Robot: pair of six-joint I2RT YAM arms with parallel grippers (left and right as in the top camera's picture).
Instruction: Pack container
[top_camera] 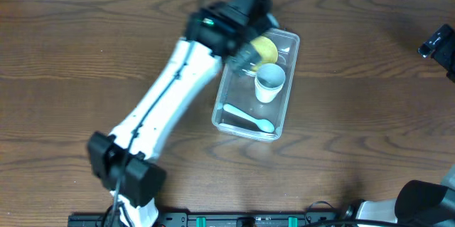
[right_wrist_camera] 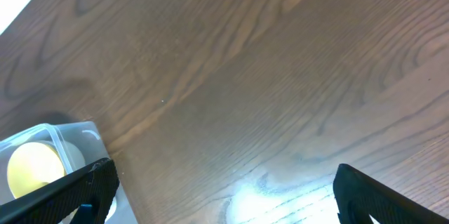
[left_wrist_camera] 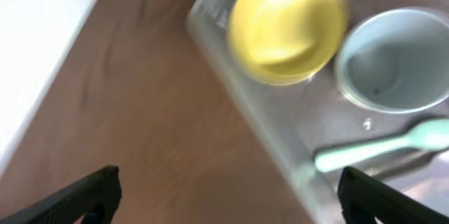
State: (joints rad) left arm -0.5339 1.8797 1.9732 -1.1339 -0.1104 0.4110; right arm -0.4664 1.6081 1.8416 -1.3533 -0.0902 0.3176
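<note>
The clear rectangular container (top_camera: 287, 43) stands at the table's middle. Inside it are a yellow bowl (top_camera: 265, 50), a white cup (top_camera: 270, 82) and a pale mint spoon (top_camera: 249, 118). My left gripper (top_camera: 245, 57) hovers over the container's far left corner, open and empty. In the left wrist view the container (left_wrist_camera: 231, 90), yellow bowl (left_wrist_camera: 287, 27), cup (left_wrist_camera: 396, 59) and spoon (left_wrist_camera: 379, 147) show below the open fingers (left_wrist_camera: 228, 192). My right gripper (right_wrist_camera: 224, 189) is open and empty over bare table; the right wrist view shows the container's corner (right_wrist_camera: 77, 136) with the yellow bowl (right_wrist_camera: 31, 168).
The wooden table (top_camera: 370, 113) surrounds the container. The right arm's wrist (top_camera: 437, 45) is at the far right edge of the overhead view. The arm bases stand along the front edge (top_camera: 213, 220).
</note>
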